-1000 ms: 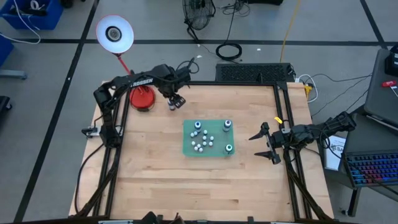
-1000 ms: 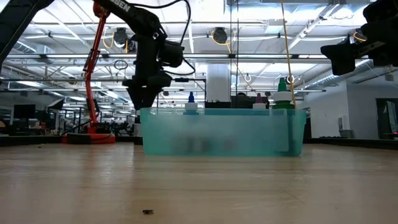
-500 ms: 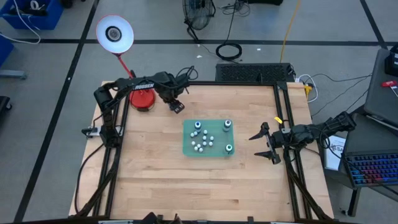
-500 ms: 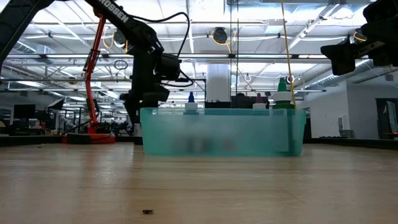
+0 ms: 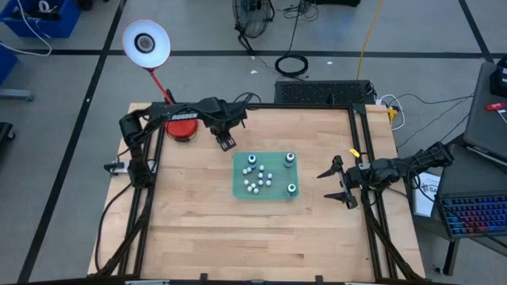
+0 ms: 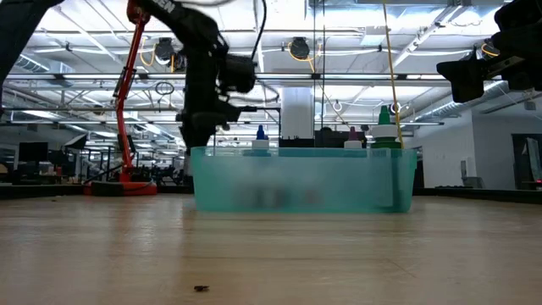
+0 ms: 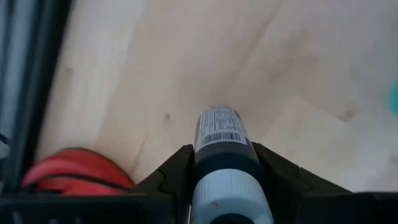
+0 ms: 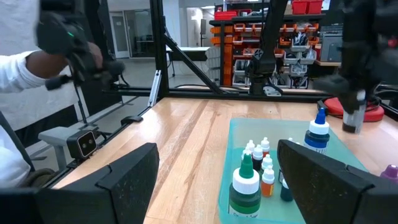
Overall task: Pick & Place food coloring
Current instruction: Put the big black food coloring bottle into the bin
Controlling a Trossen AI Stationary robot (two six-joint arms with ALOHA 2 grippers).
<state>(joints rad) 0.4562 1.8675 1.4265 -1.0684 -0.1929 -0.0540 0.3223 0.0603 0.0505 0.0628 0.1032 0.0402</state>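
Carrying phase | left hand (image 7: 224,180) clamped on a dark, grey-capped food coloring bottle (image 7: 222,140), cylindrical, printed label, above the pale wood surface (image 5: 198,206) | next: likely travel to the translucent teal tray (image 5: 238,190) ahead, lower upright among the small bottles | right hand (image 5: 333,184) spread wide, empty, beyond the tray.

Overhead looks down; low camera faces level; both share the tray (image 5: 238,188).

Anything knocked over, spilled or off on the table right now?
Nothing stands out. The bottles stand upright in the green tray, no spill shows on the table, and the left gripper holds a dark bottle squarely. The right gripper waits open beside the tray.
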